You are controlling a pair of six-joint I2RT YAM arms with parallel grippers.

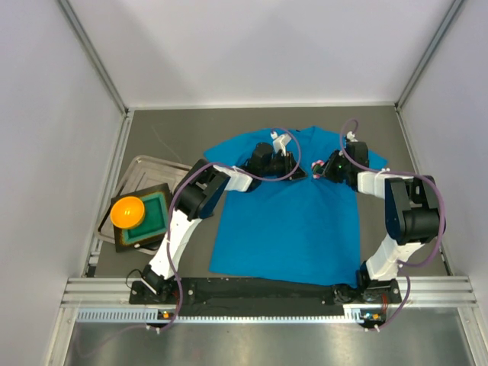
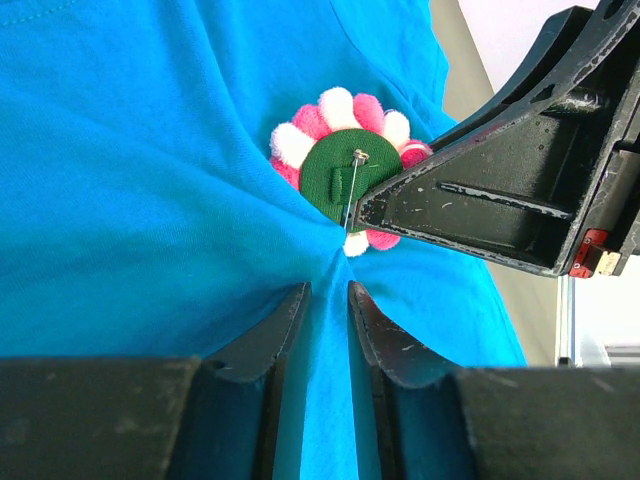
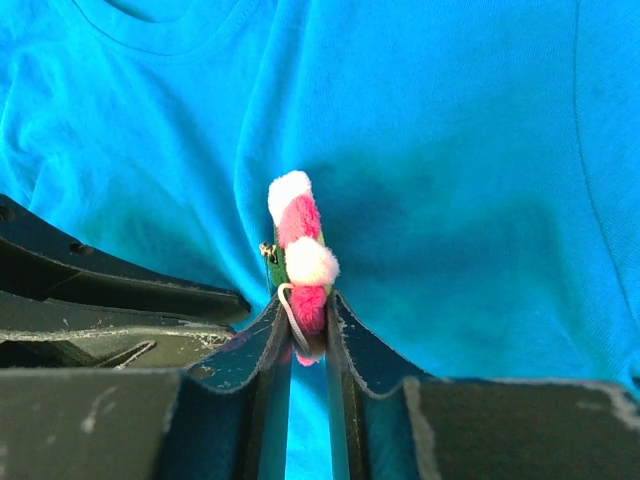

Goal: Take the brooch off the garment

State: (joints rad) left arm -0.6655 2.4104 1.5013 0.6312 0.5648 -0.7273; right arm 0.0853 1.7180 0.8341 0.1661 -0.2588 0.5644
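From my remote station I see both arms meeting over the chest of a bright blue short-sleeved T-shirt (image 1: 290, 229), spread flat on the dark grey table (image 1: 191, 126) at the centre of the overhead frame. A small fluffy flower brooch (image 2: 345, 170) with pink and white petals sits just below the collar. In the left wrist view it is upper centre, its round green felt back and metal pin turned toward the lens. In the right wrist view it stands on edge at lower centre. The right claw (image 3: 305, 322) has its two black fingers drawn in to a narrow gap, pressing on either side of the brooch's lower petals. The left claw (image 2: 330, 315) is likewise nearly closed, just below the brooch in its own view. It straddles a ridge of the blue cloth, which puckers into the slit between its fingertips. The two claws sit tip to tip, all but touching. Far left in the overhead frame, well apart from the shirt, a plain orange bowl (image 1: 127, 211) rests on a green square pad (image 1: 156, 217) inside a shallow metal tray (image 1: 143, 168).
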